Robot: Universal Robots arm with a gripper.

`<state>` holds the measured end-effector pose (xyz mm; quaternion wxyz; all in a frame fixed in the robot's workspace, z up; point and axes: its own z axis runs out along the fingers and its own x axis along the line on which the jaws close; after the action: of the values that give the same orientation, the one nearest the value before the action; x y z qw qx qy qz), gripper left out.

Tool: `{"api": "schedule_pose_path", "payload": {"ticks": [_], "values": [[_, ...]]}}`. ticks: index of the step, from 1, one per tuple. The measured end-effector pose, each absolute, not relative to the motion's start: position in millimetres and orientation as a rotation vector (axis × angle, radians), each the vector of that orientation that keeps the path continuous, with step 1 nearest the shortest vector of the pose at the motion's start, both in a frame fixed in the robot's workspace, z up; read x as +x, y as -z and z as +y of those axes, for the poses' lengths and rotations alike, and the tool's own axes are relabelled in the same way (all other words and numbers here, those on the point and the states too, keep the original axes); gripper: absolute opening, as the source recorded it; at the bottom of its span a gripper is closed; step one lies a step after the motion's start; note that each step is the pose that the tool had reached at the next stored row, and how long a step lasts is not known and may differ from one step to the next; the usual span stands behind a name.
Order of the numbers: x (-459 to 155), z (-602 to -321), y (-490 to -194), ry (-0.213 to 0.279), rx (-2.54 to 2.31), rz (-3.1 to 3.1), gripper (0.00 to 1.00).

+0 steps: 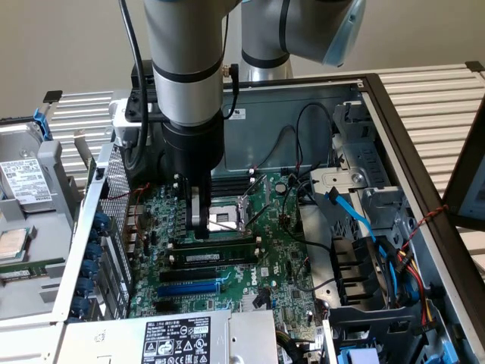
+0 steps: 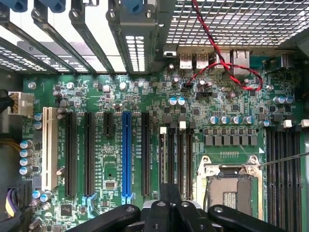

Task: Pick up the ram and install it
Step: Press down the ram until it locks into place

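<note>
The gripper (image 1: 199,220) hung low over the motherboard (image 1: 288,258) beside the CPU socket (image 1: 226,220). The ram (image 1: 216,249) lay seated in a slot near the board's middle, apparently installed. Whether the jaws were released or clenched could not be told.

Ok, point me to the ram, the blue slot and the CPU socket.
ram (image 1: 220,257): exterior view, about mid-length of the stick.
blue slot (image 2: 126,154): wrist view, middle of its length.
CPU socket (image 2: 231,189): wrist view, centre of the open contact area.
</note>
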<state>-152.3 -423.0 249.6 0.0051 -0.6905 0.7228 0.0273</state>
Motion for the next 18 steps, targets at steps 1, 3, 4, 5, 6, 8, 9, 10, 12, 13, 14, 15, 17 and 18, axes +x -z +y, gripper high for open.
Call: {"api": "schedule_pose_path", "payload": {"ticks": [1,3,4,5,6,8,9,10,12,13,14,15,17,18], "values": [[-152.3,-423.0,-249.6,-0.085,-2.162,2.263,0.11],[-152.3,-423.0,-249.6,-0.085,-2.162,2.263,0.11],[-152.3,-423.0,-249.6,-0.086,-2.162,2.263,0.11],[-152.3,-423.0,-249.6,-0.086,-2.162,2.263,0.11],[-152.3,-423.0,-249.6,-0.086,-2.162,2.263,0.11],[-152.3,-423.0,-249.7,-0.086,-2.155,2.27,0.11],[-152.3,-423.1,-249.7,-0.085,-2.141,2.283,0.11],[-152.3,-423.1,-249.7,-0.085,-2.123,2.299,0.11],[-152.2,-423.1,-249.6,-0.085,-2.084,2.333,0.11],[-152.3,-423.1,-249.6,-0.085,-2.064,2.351,0.11],[-152.3,-423.1,-249.6,-0.085,-2.045,2.367,0.11],[-152.3,-423.1,-249.6,-0.084,-2.024,2.384,0.11],[-152.3,-423.1,-249.6,-0.084,-1.983,2.417,0.11],[-152.3,-423.1,-249.6,-0.084,-1.961,2.434,0.11]]}}
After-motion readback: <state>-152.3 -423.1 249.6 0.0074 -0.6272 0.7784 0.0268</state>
